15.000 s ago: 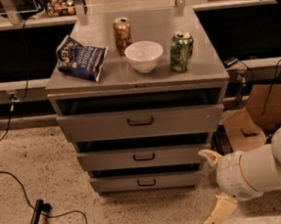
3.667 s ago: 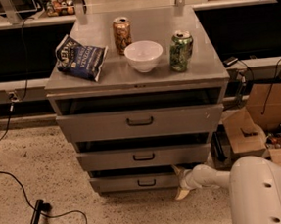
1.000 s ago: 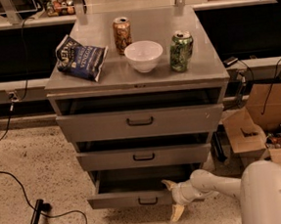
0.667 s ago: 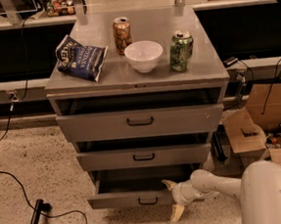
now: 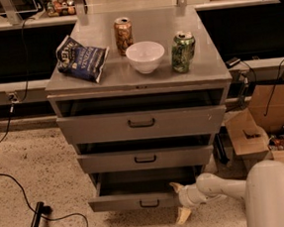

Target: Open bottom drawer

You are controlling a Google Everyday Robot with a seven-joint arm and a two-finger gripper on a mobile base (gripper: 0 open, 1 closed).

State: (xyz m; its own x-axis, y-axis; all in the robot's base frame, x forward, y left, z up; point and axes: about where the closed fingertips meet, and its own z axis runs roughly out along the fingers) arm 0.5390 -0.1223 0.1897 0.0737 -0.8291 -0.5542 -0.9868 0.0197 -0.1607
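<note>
The bottom drawer (image 5: pixel 125 202) is the slim grey front at the foot of the cabinet, with a small dark bar handle (image 5: pixel 149 203). It stands pulled out toward me, its dark inside showing above the front panel. My gripper (image 5: pixel 180 200) is at the drawer's right front corner, on the end of a white arm that comes in from the lower right. One finger (image 5: pixel 176 186) points up at the drawer's corner and the other hangs down toward the floor, so the fingers are spread apart and hold nothing.
The mid-height drawer (image 5: pixel 145 159) and the tallest drawer (image 5: pixel 142 124) sit above. On the cabinet top are a chip bag (image 5: pixel 81 58), a brown can (image 5: pixel 123 35), a white bowl (image 5: pixel 145 56) and a green can (image 5: pixel 183 51). Cardboard boxes (image 5: pixel 262 125) stand right; cables (image 5: pixel 20 193) lie left.
Over the earlier frames the gripper reached the bottom drawer's right side and the drawer slid out toward me. In the last second the drawer and gripper have barely moved.
</note>
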